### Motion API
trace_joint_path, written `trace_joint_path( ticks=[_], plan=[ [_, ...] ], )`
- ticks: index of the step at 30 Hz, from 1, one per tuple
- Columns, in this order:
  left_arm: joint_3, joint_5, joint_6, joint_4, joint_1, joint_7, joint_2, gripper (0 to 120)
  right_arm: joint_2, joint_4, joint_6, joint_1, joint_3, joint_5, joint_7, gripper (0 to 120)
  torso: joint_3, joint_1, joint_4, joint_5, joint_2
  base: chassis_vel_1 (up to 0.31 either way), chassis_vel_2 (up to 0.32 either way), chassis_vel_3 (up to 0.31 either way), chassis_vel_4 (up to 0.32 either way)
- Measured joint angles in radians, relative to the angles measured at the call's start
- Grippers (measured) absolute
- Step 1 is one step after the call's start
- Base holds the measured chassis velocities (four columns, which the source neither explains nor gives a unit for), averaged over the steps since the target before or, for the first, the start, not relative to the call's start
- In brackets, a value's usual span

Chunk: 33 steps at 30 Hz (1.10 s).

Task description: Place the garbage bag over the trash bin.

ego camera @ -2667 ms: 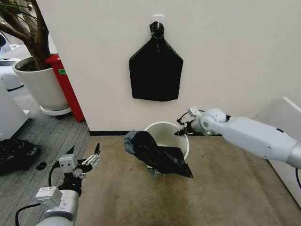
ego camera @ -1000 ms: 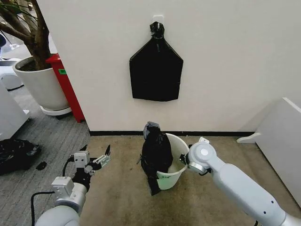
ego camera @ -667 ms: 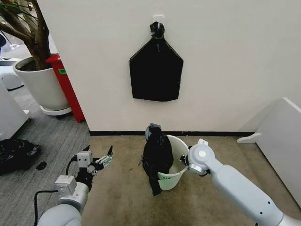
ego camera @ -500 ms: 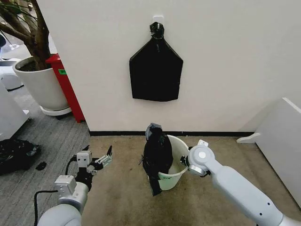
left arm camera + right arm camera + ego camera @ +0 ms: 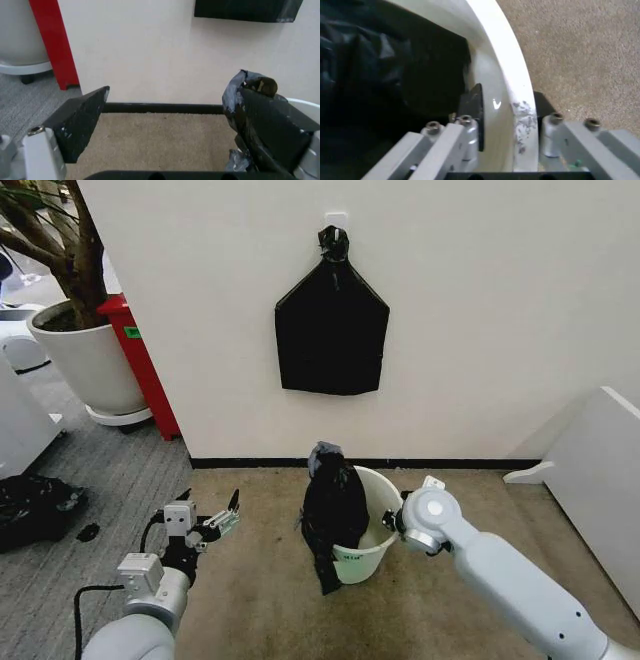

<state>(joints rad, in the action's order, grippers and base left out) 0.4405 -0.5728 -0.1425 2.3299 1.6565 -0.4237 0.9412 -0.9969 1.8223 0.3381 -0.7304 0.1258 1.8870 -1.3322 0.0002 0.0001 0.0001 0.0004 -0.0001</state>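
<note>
Left hand (image 5: pixel 212 521) is hovering low over the carpet (image 5: pixel 250 600), fingers spread wide, gripping nothing, well apart from the trash bin (image 5: pixel 375 538). Right hand (image 5: pixel 507 127) is opening around the bin's rim, one finger inside the wall, one outside. Bin is standing upright. Garbage bag (image 5: pixel 333 510) is draping over the rim's left side, partly inside, hanging down outside. Knotted black bundle (image 5: pixel 331 330) is hanging on the wall behind.

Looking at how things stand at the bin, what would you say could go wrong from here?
The trash bin is upright with the right gripper opening around its rim, but it could still tip over. The garbage bag hangs bunched over the bin's left edge and may slide off. The left gripper hovers open, apart from it.
</note>
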Motion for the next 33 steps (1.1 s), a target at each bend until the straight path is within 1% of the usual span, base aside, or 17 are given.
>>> trace_joint_path(
  ticks=[3,4,6,9,11,15,18,20,21,23,24,25,26,27,28,30,33],
  plan=[
    [-0.003,0.005,0.0,-0.001,0.002,0.007,0.005,100,0.011,0.016,-0.001,0.008,-0.013,0.01,-0.005,32,0.0,0.0,0.0,-0.0003,0.0,0.0,0.0,0.0,0.0],
    [-0.003,0.005,0.0,-0.001,0.002,0.007,0.005,100,0.011,0.016,-0.001,0.008,-0.013,0.01,-0.005,32,0.0,0.0,0.0,-0.0003,0.0,0.0,0.0,0.0,0.0],
    [-0.011,0.004,-0.002,-0.002,-0.003,0.01,0.0,100,0.024,0.039,0.001,0.009,-0.026,0.016,-0.007,40,0.0,0.0,0.0002,-0.0002,0.0,0.0,0.0,0.0,0.0],
    [-0.035,-0.025,-0.023,-0.01,-0.044,0.006,-0.032,100,0.052,0.097,0.012,0.0,-0.053,0.022,-0.007,53,0.0,0.0,0.0,-0.0004,0.0,0.0,0.0,0.0,0.0],
    [-0.039,-0.03,-0.026,-0.012,-0.052,0.005,-0.038,100,0.058,0.108,0.015,-0.004,-0.059,0.022,-0.005,55,0.0,0.0,0.0,-0.0004,0.0,0.0,0.0,0.0,0.0],
    [-0.082,-0.103,-0.064,-0.042,-0.16,-0.007,-0.098,100,0.089,0.188,0.054,-0.056,-0.112,-0.021,0.037,73,0.0,0.0,-0.0001,-0.0003,0.0,0.0,0.0,0.0,0.0],
    [-0.122,-0.17,-0.105,-0.068,-0.241,-0.022,-0.137,100,0.118,0.243,0.086,-0.118,-0.153,-0.138,0.14,85,0.0,0.0,-0.0006,-0.0003,0.0,0.0,0.0,0.0,0.0],
    [-0.127,-0.177,-0.111,-0.072,-0.25,-0.023,-0.142,100,0.122,0.249,0.088,-0.126,-0.156,-0.163,0.155,87,0.0,0.0,-0.0006,-0.0001,0.0,0.0,0.0,0.0,0.0],
    [-0.141,-0.189,-0.126,-0.084,-0.272,-0.024,-0.151,100,0.13,0.262,0.09,-0.144,-0.164,-0.219,0.19,93,0.0,0.0,-0.0005,-0.0002,0.0,0.0,0.0,0.0,0.0],
    [-0.167,-0.213,-0.161,-0.108,-0.305,-0.024,-0.17,100,0.156,0.295,0.091,-0.193,-0.194,-0.351,0.299,99,0.0,0.0,-0.0002,-0.0003,0.0,0.0,0.0,0.0,0.0],
    [-0.17,-0.217,-0.167,-0.11,-0.309,-0.023,-0.172,100,0.16,0.299,0.091,-0.2,-0.198,-0.367,0.314,99,0.0,0.0,-0.0002,-0.0003,0.0,0.0,0.0,0.0,0.0],
    [-0.183,-0.241,-0.196,-0.116,-0.327,-0.02,-0.181,100,0.186,0.318,0.086,-0.234,-0.22,-0.455,0.397,100,0.0,0.0,-0.0001,-0.0003,0.0,0.0,0.0,0.0,0.0],
    [-0.183,-0.241,-0.196,-0.116,-0.327,-0.02,-0.181,100,0.186,0.318,0.086,-0.234,-0.22,-0.455,0.397,100,0.0,0.0,-0.0001,-0.0003,0.0,0.0,0.0,0.0,0.0],
    [-0.191,-0.257,-0.218,-0.119,-0.339,-0.019,-0.185,100,0.2,0.327,0.07,-0.254,-0.23,-0.512,0.449,100,0.0,0.0,-0.0003,-0.0003,0.0,0.0,0.0,0.0,0.0],
    [-0.202,-0.279,-0.245,-0.124,-0.357,-0.018,-0.189,100,0.214,0.335,0.037,-0.281,-0.238,-0.606,0.522,100,0.0,0.0,-0.0003,-0.0004,0.0,0.0,0.0,0.0,0.0],
    [-0.215,-0.314,-0.283,-0.134,-0.39,-0.018,-0.191,100,0.22,0.336,-0.025,-0.314,-0.244,-0.748,0.625,100,0.0,0.0,-0.0001,-0.0003,0.0,0.0,0.0,0.0,0.0],
    [-0.226,-0.343,-0.31,-0.148,-0.431,-0.022,-0.191,100,0.213,0.334,-0.074,-0.341,-0.247,-0.847,0.695,100,0.0,0.0,0.0,-0.0003,0.0,0.0,0.0,0.0,0.0]
  ],
)
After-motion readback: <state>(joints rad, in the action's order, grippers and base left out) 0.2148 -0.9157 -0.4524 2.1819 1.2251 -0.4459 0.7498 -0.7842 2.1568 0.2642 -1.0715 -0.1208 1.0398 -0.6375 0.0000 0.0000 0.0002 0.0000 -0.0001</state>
